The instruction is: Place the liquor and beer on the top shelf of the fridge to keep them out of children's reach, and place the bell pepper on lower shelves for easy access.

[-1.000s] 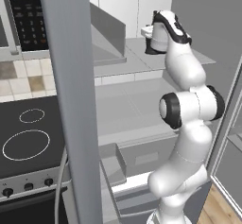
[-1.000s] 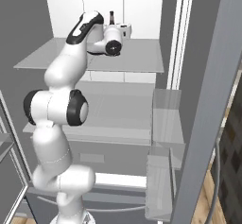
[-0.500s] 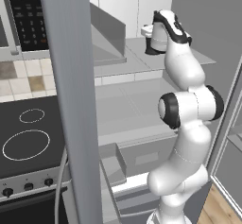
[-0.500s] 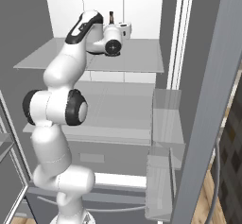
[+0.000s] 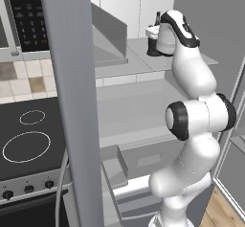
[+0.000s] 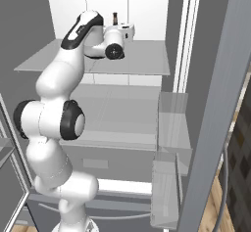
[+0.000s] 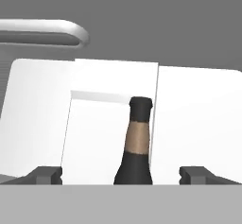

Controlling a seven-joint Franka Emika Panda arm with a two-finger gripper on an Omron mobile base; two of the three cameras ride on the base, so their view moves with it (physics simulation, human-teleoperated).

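Note:
The liquor (image 7: 136,147) stands upright on the fridge's top shelf (image 6: 142,62), close to the white back wall. Its dark neck with a brownish band rises between my gripper's (image 7: 120,175) fingertips (image 7: 47,175), which stand wide apart and clear of it on both sides. From the base, the gripper (image 5: 154,37) reaches in over the top shelf (image 5: 191,58), and the liquor's (image 5: 157,17) neck pokes up behind the hand. The liquor (image 6: 115,17) also shows above the hand in the right base view. The beer and the bell pepper are out of view.
Lower shelves (image 6: 122,118) and drawers (image 5: 143,159) sit under the top one. Door bins (image 6: 171,123) hang on the open door at right. A grey fridge door edge (image 5: 72,101) stands upright at left, with a stove (image 5: 28,140) and a microwave (image 5: 24,15) beyond it.

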